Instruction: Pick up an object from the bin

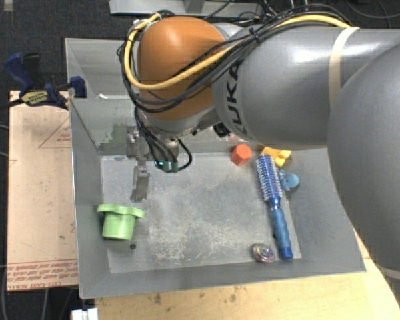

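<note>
My gripper (139, 191) hangs below the orange wrist cover at the left of the bin, its tip just above the floor. A light green plastic cup (118, 222) with a wide flange lies a little below and to the left of the tip, apart from it. Nothing shows in the gripper.
A blue bristle brush (274, 202) lies along the right side. Near its top are an orange block (241, 155), a yellow piece (275, 154) and a small blue piece (291, 181). A small round shiny thing (265, 253) rests by the brush's handle end. The arm covers the bin's upper right.
</note>
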Motion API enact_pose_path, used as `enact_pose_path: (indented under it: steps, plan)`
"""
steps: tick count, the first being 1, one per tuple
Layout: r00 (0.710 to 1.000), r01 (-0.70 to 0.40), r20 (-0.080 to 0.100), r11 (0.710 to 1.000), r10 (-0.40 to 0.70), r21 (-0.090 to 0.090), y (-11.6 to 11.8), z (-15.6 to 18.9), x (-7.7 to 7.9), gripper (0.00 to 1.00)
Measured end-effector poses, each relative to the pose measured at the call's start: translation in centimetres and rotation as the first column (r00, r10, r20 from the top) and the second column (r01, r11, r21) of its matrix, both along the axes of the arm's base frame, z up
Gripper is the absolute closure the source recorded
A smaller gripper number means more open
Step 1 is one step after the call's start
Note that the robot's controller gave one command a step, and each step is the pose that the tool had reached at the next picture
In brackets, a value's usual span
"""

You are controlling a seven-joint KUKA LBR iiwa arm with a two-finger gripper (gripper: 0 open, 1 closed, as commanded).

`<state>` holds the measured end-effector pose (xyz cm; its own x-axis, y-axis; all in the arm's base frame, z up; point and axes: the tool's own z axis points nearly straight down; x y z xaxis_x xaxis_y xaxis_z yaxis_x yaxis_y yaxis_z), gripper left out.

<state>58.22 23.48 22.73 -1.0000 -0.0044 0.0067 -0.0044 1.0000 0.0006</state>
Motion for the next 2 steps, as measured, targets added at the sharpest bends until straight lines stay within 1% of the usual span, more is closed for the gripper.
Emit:
enact_pose_path:
  steps: [1,2]
  plan:
    - [0.997,-0.073,-0.001,0.997,0.073,-0.002,-2.5,-13.2,-1.4,0.0]
    - [0.996,-0.084,0.004,0.996,0.084,0.0,0.8,-15.9,-4.4,0.0]
